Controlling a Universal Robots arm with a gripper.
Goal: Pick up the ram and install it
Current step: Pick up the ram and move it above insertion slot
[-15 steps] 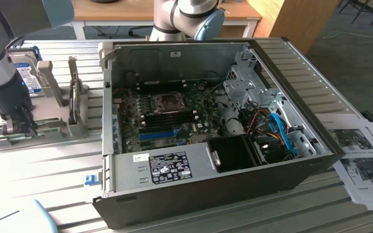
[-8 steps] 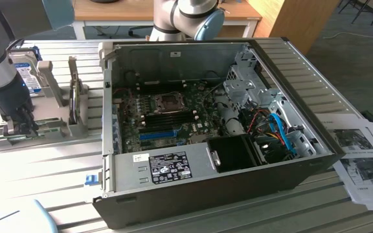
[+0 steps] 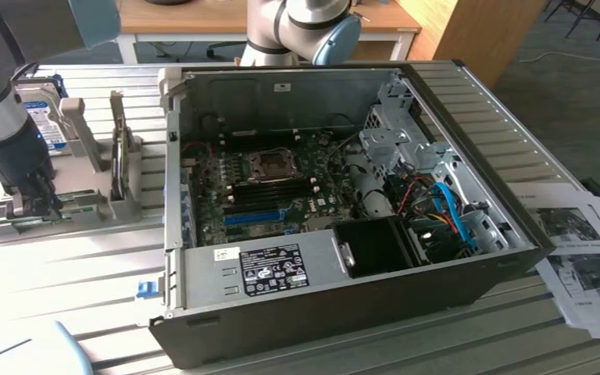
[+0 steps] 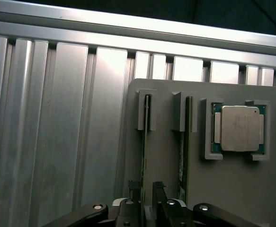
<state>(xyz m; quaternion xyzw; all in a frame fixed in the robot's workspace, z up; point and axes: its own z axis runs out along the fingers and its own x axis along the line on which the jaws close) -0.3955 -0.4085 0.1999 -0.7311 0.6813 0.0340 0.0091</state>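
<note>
While edge-up (lengthwise along its slot [image 4: 140, 113]), ram [image 4: 146, 142] within parted gripper [image 4: 146, 191].

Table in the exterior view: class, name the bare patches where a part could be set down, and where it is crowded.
Free: the table slats bordered by the grey holder, the computer case and the blue clip; also the strip along the case beyond the papers. Crowded: inside the case, and the holder under the gripper.

This is looking like a robotics lab or workshop: an opened black desktop computer case [image 3: 383, 312] is lying on a ribbed aluminium-profile table [image 3: 519, 125], a grey jointed robot arm [image 3: 290, 23] is rising behind it, and a light wooden desk [image 3: 196, 17] is standing beyond.
</note>
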